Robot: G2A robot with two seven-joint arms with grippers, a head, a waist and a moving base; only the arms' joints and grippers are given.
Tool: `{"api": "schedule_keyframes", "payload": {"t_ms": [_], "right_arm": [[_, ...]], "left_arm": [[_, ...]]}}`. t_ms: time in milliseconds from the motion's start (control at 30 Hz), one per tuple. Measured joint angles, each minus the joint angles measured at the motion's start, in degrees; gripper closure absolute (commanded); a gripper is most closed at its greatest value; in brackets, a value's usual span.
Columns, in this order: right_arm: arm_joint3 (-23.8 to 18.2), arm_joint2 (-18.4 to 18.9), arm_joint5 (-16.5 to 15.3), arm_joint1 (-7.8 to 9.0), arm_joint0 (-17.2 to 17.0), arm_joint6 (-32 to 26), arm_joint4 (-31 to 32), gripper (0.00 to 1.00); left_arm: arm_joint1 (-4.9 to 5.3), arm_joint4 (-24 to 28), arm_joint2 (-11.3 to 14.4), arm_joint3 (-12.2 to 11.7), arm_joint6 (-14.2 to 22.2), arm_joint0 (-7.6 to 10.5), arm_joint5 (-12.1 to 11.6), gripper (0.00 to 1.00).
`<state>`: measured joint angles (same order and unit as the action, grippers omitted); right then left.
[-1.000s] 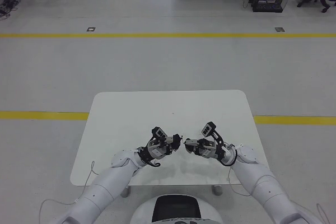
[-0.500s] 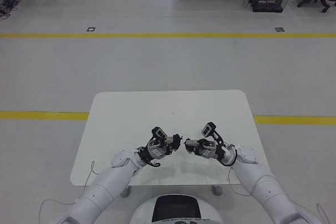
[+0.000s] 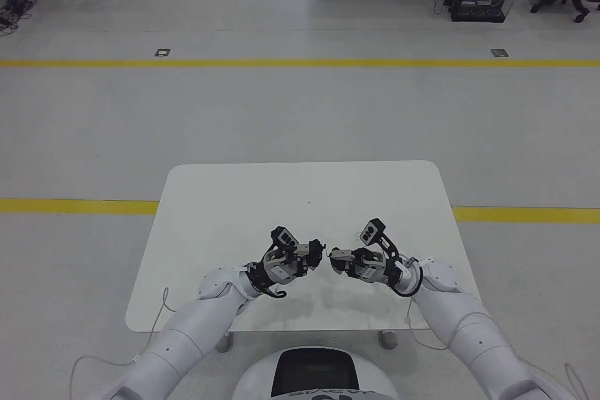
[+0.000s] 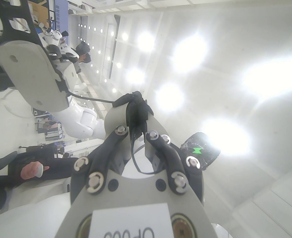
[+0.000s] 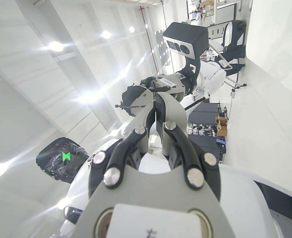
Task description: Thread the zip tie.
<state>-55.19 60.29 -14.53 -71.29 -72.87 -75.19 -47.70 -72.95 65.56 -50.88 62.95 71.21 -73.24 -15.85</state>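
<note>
Both arms hover above the near middle of the white table point(image 3: 280, 190), their grippers tip to tip. My left gripper point(image 3: 313, 250) is shut on a thin black zip tie point(image 4: 91, 98); its fingertips point(image 4: 136, 102) pinch one end, and a slack loop of the strap hangs back between the fingers. From there the strap runs straight across to my right gripper point(image 3: 337, 260). In the right wrist view that gripper point(image 5: 157, 100) is shut too, with the zip tie point(image 5: 132, 106) sticking out sideways from its ribbed pads toward the left gripper beyond it.
Bare white tabletop lies on all sides of the grippers, with its front edge point(image 3: 280, 328) close below them. Grey floor with yellow lines point(image 3: 70, 206) surrounds the table.
</note>
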Motion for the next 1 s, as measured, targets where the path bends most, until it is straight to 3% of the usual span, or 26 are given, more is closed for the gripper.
{"api": "schedule_keyframes", "payload": {"t_ms": [1000], "right_arm": [[1.5, -0.3, 0.2, -0.3, 0.3, 1.0, 1.6, 1.0]], "left_arm": [[0.0, 0.0, 0.0, 0.0, 0.0, 0.0, 0.0, 1.0]]}}
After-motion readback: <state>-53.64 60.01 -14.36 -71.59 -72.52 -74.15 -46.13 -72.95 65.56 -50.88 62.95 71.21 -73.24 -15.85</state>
